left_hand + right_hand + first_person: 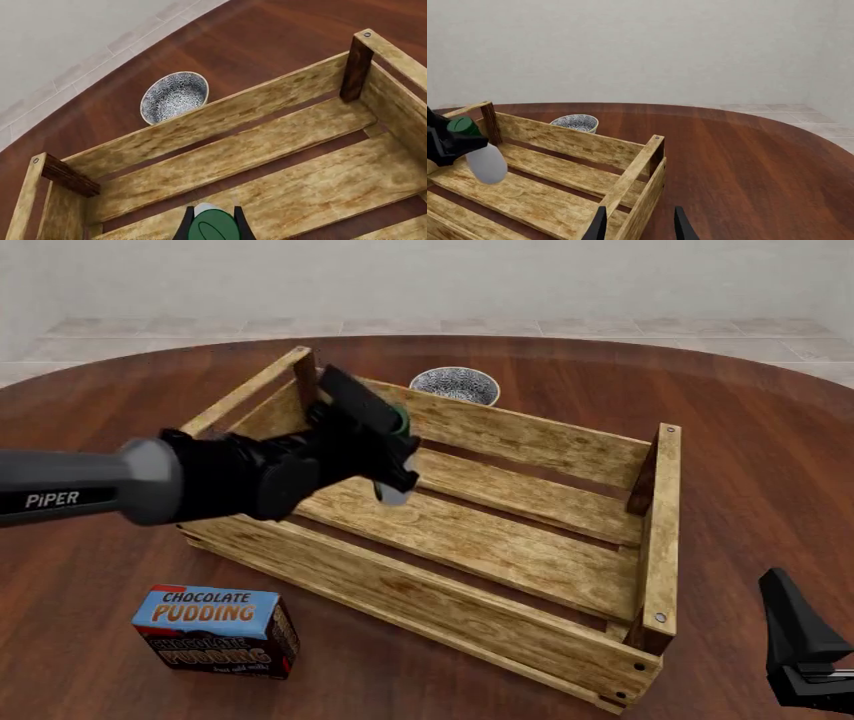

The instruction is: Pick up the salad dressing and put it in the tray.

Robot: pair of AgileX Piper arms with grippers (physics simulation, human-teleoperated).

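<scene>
My left gripper [387, 455] is shut on the salad dressing [392, 486], a slim white bottle with a green top, and holds it tilted in the air over the left half of the tray [441, 605]. The left wrist view shows the bottle's green end [212, 227] between the fingers, with the tray's slatted floor [300, 185] below. From the right wrist view the bottle [486, 162] hangs above the tray's slats [527, 200]. My right gripper [801, 640] is open and empty, just outside the tray's near right corner.
A small patterned bowl [455, 384] stands on the table right behind the tray's far wall. A blue chocolate pudding box [214, 630] lies in front of the tray's near left side. The round wooden table [747, 440] extends to the right.
</scene>
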